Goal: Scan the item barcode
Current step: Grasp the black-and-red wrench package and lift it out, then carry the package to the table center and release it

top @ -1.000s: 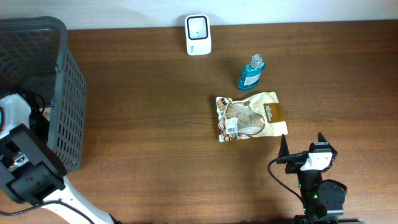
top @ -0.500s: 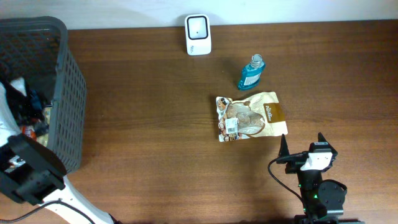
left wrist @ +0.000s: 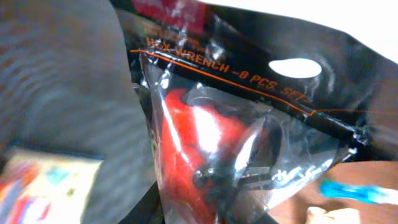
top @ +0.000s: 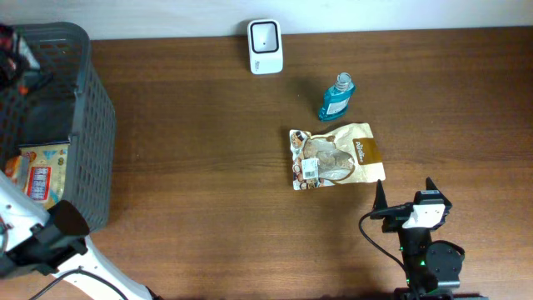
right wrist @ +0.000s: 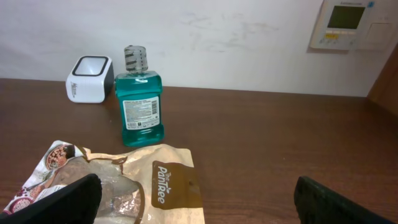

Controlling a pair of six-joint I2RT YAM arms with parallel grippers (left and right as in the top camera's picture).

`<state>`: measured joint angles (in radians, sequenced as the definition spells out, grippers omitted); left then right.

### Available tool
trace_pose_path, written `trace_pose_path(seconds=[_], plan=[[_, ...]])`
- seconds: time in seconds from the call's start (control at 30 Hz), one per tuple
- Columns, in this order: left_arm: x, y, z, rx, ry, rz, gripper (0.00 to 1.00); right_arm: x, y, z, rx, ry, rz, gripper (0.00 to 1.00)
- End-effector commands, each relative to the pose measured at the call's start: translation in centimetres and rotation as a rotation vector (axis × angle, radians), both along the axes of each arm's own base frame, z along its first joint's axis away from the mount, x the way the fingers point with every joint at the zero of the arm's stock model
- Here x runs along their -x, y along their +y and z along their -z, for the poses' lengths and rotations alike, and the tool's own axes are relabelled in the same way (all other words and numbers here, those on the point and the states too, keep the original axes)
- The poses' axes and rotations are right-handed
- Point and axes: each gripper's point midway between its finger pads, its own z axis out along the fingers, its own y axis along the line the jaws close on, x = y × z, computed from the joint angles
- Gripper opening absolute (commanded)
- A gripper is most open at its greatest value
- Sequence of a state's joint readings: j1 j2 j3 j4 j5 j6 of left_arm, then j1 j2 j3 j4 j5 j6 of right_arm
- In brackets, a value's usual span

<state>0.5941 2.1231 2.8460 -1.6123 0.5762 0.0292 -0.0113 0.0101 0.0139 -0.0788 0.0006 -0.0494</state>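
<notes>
Red plastic shows through a clear hex wrench packet (left wrist: 211,143) that fills the left wrist view, its black header printed with "HEX WRENCH" and "8 PCS SET". The left tool (top: 7,43) is clamped on this packet, though its fingers are hidden behind the film. From overhead, tool and packet sit at the far left edge of the frame, raised over the back corner of the dark mesh basket (top: 92,125). Lower in the basket lies a flat, brightly printed packet (top: 37,171).

Out on the brown wooden table (top: 191,167), well apart from the basket, the white scanner (top: 266,46) stands at the back edge near the wall. To its right a teal mouthwash bottle (top: 336,98) stands upright. Just in front of the bottle a tan snack pouch (top: 337,157) lies flat.

The right tool (right wrist: 199,208) rests at the front of the table, its fingers spread wide with nothing between them. It points toward the pouch and bottle. On the wall behind, at the upper right of the right wrist view, hangs a small white control panel (right wrist: 351,22).
</notes>
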Motion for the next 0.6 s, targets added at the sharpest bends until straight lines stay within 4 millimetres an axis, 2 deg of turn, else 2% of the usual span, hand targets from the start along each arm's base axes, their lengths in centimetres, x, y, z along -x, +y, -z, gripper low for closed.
trace_pose_path(seconds=[0.0,0.1,0.17,0.27,0.3,0.37,0.43,0.57], plan=[[0.6,-5.5,-5.9,0.140,-0.218,0.206,0.19,0.0,0.0,0.3,-0.001,0.005,0.002,0.98],[1.1,-8.8,-8.1,0.217,-0.297,0.337,0.19,0.0,0.0,0.3,-0.001,0.005,0.002,0.99],[1.1,-11.3,-8.7,0.265,-0.316,0.423,0.19,0.0,0.0,0.3,-0.001,0.005,0.002,0.98],[0.8,-15.9,-8.6,0.289,-0.298,0.534,0.19,0.0,0.0,0.3,-0.001,0.005,0.002,0.98],[0.8,-18.8,-8.5,0.292,-0.284,0.599,0.19,0.0,0.0,0.3,-0.001,0.005,0.002,0.98],[0.4,-21.8,-7.5,0.252,-0.242,0.637,0.18,0.0,0.0,0.3,-0.001,0.005,0.002,0.99],[0.1,-24.0,-6.0,0.189,-0.180,0.638,0.19,0.0,0.0,0.3,-0.001,0.005,0.002,0.98],[-0.3,-28.7,-1.1,-0.058,-0.001,0.617,0.18,0.0,0.0,0.3,-0.001,0.005,0.002,0.98]])
